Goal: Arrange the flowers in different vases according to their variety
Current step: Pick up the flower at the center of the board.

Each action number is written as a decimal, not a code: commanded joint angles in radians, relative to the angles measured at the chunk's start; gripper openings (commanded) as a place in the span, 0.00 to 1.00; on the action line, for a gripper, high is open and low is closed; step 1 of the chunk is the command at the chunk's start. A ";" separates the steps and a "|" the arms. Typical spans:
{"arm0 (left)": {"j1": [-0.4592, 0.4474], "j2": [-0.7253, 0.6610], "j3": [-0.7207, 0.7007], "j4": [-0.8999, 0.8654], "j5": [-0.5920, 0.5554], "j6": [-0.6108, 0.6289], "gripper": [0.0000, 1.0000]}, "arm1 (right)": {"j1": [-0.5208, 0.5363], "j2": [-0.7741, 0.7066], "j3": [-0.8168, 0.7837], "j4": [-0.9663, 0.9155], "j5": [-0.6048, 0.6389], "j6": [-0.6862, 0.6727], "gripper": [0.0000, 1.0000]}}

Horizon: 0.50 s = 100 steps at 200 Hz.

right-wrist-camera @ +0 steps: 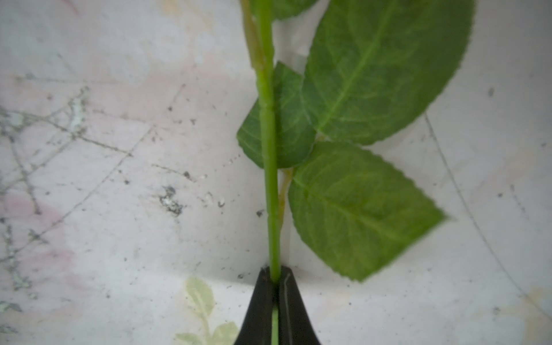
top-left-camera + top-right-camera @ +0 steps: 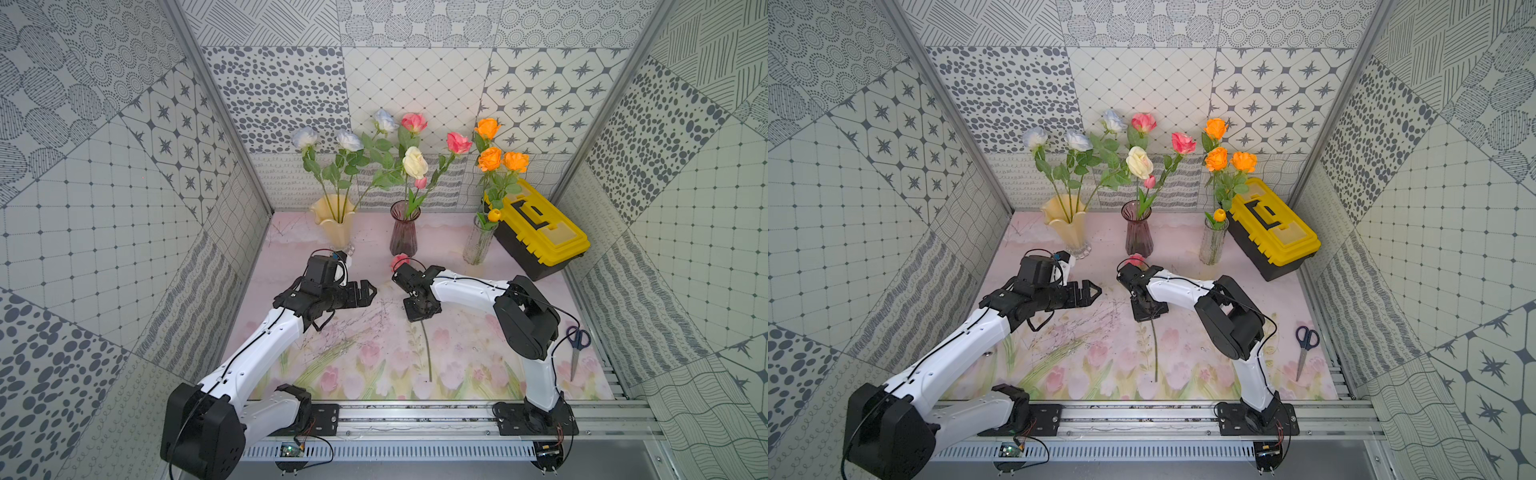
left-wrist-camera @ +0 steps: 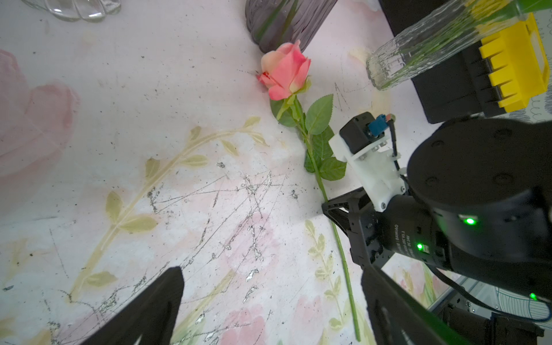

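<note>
Right wrist view shows you the right gripper (image 1: 275, 273) clenched on the green stem (image 1: 270, 179) of the pink rose (image 3: 285, 71), which lies on the floral mat (image 2: 365, 332) just in front of the dark purple vase (image 2: 404, 235). Your left gripper (image 2: 370, 291) hovers beside it, jaws spread wide, holding nothing.
</note>
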 commanded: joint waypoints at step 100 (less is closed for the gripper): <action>0.006 -0.010 0.002 0.000 0.004 0.022 0.98 | 0.011 -0.427 -0.101 0.147 0.249 0.063 0.00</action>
